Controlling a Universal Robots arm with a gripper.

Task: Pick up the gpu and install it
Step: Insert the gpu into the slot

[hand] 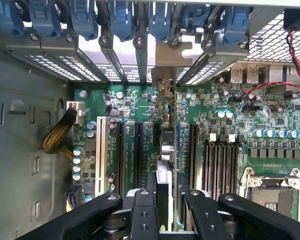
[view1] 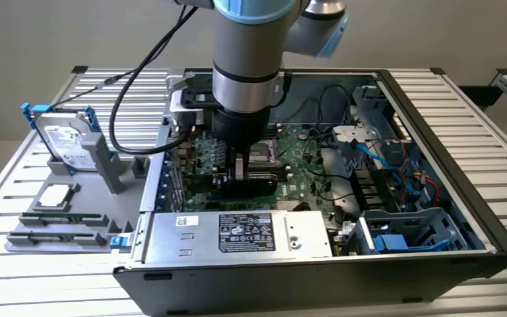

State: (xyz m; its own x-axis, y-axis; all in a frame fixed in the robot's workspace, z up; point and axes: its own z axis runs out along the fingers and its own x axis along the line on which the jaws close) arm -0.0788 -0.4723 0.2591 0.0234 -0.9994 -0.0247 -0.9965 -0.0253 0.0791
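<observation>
A slatted metal bench (view1: 24,290) carries an open computer case (view1: 324,287) across the middle of the exterior view. The arm (view1: 246,59) drops straight down from the top centre, wrist vertical over the motherboard (view1: 306,165). Its hand (view1: 243,169) is opening on the gpu (hand: 166,150), which stands edge-on over the expansion slots (hand: 138,150).

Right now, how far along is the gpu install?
Pickup looks done: the hand is opening on the gpu, which is on edge inside the open computer case. In hand: it stands over the motherboard's expansion slots, bracket toward the rear slot covers. Left: I can't tell that it is seated, and the hand is only now letting go.
</observation>
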